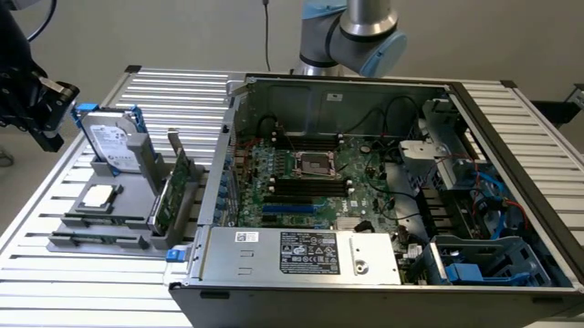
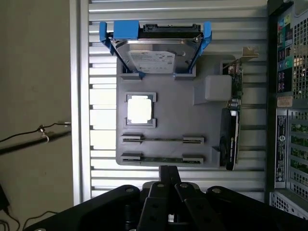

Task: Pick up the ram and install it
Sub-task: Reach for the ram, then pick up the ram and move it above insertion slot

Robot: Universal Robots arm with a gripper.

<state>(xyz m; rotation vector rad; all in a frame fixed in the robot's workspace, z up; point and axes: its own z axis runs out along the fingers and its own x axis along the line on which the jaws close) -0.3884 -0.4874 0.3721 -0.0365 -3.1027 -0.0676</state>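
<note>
Two ram sticks stand on edge in the slots of a grey holder [image 2: 166,120]: the ram [image 2: 161,139] and a second stick [image 2: 161,159] beside it, each a thin green strip between grey end clips. In the exterior view the ram [image 1: 102,219] sits at the holder's front, on that view's left. My black gripper [image 2: 168,169] hangs above the table just off the holder's ram end, fingers together and holding nothing. The exterior view shows the gripper [image 1: 48,135] high at the far left, well apart from the open computer case [image 1: 383,178].
The holder also carries a silver hard drive in blue rails [image 2: 153,57], a processor chip [image 2: 140,109] and a green expansion card [image 2: 230,137]. The case's motherboard has black memory slots [image 1: 310,184] around an empty processor socket [image 1: 315,162]. A slatted metal table [image 1: 174,89] lies underneath.
</note>
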